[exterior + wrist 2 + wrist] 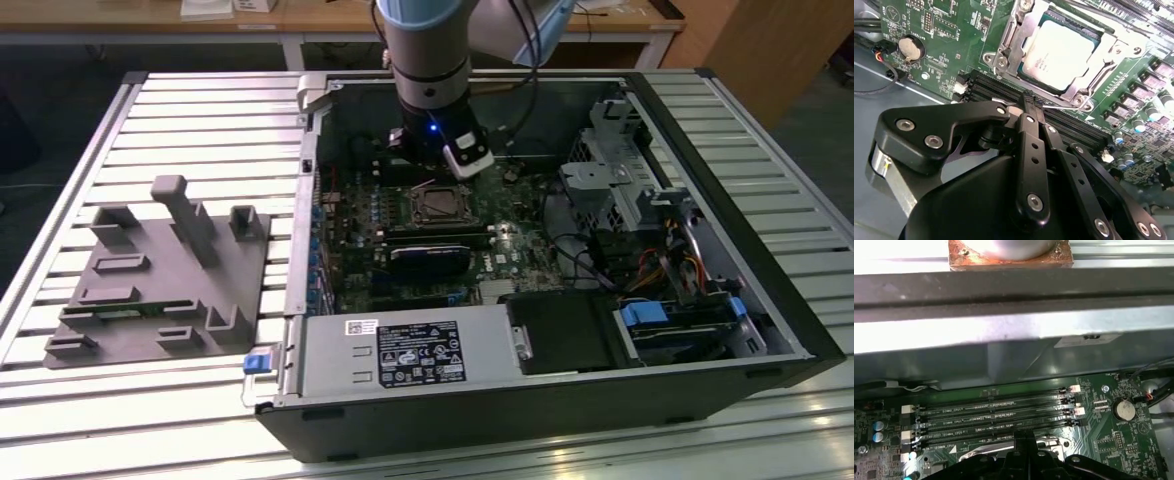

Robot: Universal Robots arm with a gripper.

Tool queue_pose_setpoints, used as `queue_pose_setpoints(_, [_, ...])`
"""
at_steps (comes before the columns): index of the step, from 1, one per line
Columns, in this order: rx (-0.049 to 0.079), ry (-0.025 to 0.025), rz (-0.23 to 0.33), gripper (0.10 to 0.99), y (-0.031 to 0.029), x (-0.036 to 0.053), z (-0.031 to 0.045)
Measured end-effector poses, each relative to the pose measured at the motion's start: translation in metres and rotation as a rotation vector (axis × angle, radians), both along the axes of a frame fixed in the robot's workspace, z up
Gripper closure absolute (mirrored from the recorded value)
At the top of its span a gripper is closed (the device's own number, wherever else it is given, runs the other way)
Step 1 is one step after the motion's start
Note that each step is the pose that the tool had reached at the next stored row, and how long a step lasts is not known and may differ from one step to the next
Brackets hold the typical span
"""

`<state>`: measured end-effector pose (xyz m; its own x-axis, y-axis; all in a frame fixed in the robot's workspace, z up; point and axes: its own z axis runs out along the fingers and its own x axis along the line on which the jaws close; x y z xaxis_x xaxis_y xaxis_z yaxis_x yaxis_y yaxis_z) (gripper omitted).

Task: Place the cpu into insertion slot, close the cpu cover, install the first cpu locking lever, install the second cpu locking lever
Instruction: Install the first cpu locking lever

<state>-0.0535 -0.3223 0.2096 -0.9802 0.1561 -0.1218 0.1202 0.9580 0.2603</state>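
The cpu (1061, 50) lies flat in the insertion slot (438, 205) on the green board, its silver-grey top showing. The cpu cover (1008, 30) lies down around it, framing the chip through its square cut-out. My gripper (1030, 99) is shut, its black fingertips pressed together just above the socket's edge on the side of the memory slots (1074, 125). A thin silvery lever rod (1059, 106) runs along that edge right beside the tips; I cannot tell whether they touch it. In the first wrist view the gripper (1026, 437) hangs over the same edge. The arm (434, 135) reaches down into the open case.
The open computer case (721, 130) lies on a slatted metal table. A dark card (430, 255) sits close to the socket, with the power supply (400, 350) beyond it. A grey holder block (160, 270) stands at the exterior view's left. A coin cell (908, 47) sits on the board.
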Motion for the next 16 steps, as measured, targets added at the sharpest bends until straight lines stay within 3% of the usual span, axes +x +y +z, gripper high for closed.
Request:
queue_pose_setpoints(8, [-0.018, 0.0001, -0.022, 0.98, 0.0036, 0.0014, -0.0033])
queue_pose_setpoints(16, [-0.024, 0.0001, -0.042, 0.98, 0.01, 0.0021, -0.0072])
